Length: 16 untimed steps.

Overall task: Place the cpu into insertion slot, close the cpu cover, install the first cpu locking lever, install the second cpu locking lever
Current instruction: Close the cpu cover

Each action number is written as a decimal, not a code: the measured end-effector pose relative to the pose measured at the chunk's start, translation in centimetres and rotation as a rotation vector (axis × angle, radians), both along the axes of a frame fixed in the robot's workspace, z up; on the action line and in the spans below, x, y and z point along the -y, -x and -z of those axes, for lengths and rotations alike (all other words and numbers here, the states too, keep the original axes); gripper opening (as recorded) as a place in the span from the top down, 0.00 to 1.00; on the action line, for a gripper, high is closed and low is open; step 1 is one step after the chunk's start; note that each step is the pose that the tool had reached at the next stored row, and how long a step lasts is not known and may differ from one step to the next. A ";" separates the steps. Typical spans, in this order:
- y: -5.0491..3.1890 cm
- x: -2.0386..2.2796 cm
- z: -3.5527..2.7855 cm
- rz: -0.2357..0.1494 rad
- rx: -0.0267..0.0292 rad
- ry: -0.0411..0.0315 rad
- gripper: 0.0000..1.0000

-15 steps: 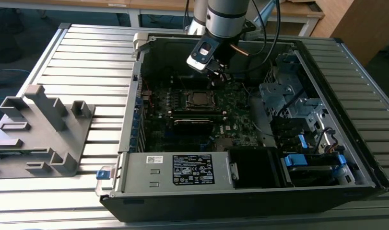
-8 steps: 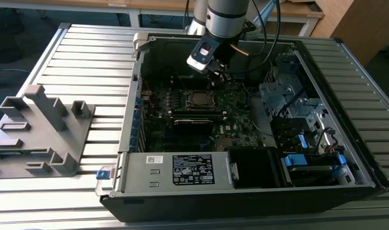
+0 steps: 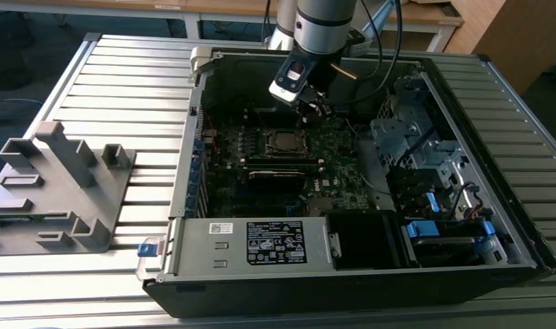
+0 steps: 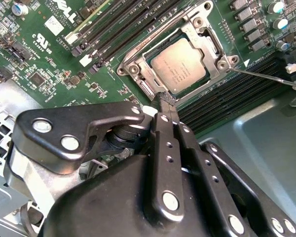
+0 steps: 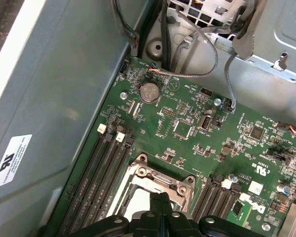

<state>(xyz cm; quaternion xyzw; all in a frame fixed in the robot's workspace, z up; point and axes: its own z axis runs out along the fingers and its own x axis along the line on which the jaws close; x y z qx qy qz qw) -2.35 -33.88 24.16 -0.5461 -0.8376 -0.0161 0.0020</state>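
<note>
From my end: gripper (image 4: 166, 101) is clenched, both fingers (image 4: 160, 148) pressed flat together w/ nothing between them. The tips point at the near edge of the cpu cover (image 4: 139, 75); can't tell if they actually touch it. The cpu (image 4: 179, 65) sits flat in the insertion slot (image 3: 283, 141), metal top showing thru the cover's window. The cover lies down over it, framing it on all sides. A thin silvery lever rod (image 4: 266, 76) sticks out from one socket corner across the black memory slots (image 4: 237, 89), angled away from the frame. In the first wrist view the closed fingertips (image 5: 157, 205) hang just by the socket frame, w/ a coin battery (image 5: 149, 92) elsewhere on the green mobo (image 5: 187, 148), away from the socket. Exterior view: arm (image 3: 323, 20) reaches down into the open PC case (image 3: 351, 295), wrist above the socket. A grey plastic fixture (image 3: 58, 185) sits on the slatted table (image 3: 122, 82) toward the exterior view's left, just beside the case.
</note>
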 end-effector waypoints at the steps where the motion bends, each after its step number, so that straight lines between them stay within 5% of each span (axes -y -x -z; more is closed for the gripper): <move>1: 0.00 0.00 0.00 0.000 0.0000 -0.0001 0.90; 16: 0.00 0.00 0.00 -0.016 0.0000 0.0000 0.90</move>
